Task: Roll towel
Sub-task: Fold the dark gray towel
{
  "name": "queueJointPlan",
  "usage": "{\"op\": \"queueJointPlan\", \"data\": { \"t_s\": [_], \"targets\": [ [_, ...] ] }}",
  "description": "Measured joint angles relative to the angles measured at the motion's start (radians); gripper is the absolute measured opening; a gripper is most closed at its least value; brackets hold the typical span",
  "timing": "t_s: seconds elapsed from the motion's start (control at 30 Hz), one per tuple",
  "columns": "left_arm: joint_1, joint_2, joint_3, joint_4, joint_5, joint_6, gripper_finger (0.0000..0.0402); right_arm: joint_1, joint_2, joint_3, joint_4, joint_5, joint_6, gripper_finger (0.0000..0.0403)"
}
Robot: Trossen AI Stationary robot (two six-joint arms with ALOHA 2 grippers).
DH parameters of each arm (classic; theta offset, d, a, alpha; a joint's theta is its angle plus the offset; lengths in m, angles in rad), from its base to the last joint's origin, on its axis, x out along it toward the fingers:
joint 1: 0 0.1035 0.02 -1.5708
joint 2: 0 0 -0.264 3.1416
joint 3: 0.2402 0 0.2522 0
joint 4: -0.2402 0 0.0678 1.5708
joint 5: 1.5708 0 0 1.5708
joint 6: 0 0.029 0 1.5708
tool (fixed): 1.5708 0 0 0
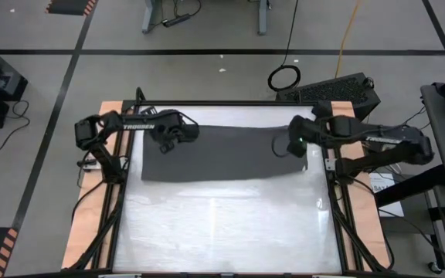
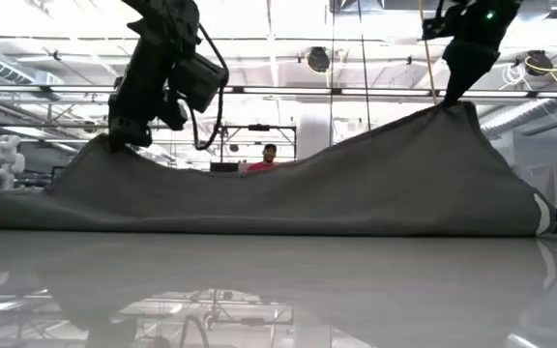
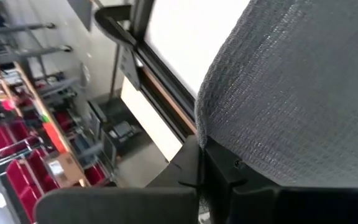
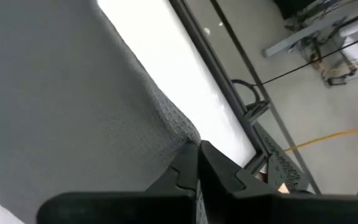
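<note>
left gripper (image 1: 166, 139) and right gripper (image 1: 293, 144) each clenched on a far corner of the towel (image 1: 222, 154), lifting that edge off the surface (image 1: 222, 224), likely to start the roll.

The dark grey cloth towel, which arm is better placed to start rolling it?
Neither alone, probably: left gripper and right gripper each pinch a far corner of the dark grey cloth towel, lifted together.

The far edge of the dark charcoal-grey cloth towel (image 1: 222, 153) is covered by both arms from above — in the low view a person (image 2: 268, 157) behind is hidden below the shoulders — and the arms' upper links are cut off.
</note>
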Motion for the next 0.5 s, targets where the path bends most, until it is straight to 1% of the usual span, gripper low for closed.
{"op": "queueJointPlan", "data": {
  "t_s": [0.1,0.2,0.43,0.5],
  "targets": [
    [0.024,0.0,0.0,0.003,0.051,0.029,0.0012,-0.079,0.017,0.0,0.025,-0.052,-0.063,0.0],
    [0.04,0.0,-0.001,0.016,0.134,0.087,0.0013,-0.157,0.049,0.0,0.029,-0.105,-0.12,0.0],
    [0.064,-0.001,-0.062,0.028,0.223,0.154,0.0015,-0.315,0.159,0.0,0.077,-0.199,-0.24,0.0],
    [0.07,-0.001,-0.09,0.031,0.239,0.173,0.0015,-0.352,0.193,0.0,0.1,-0.208,-0.271,0.0]
  ]
}}
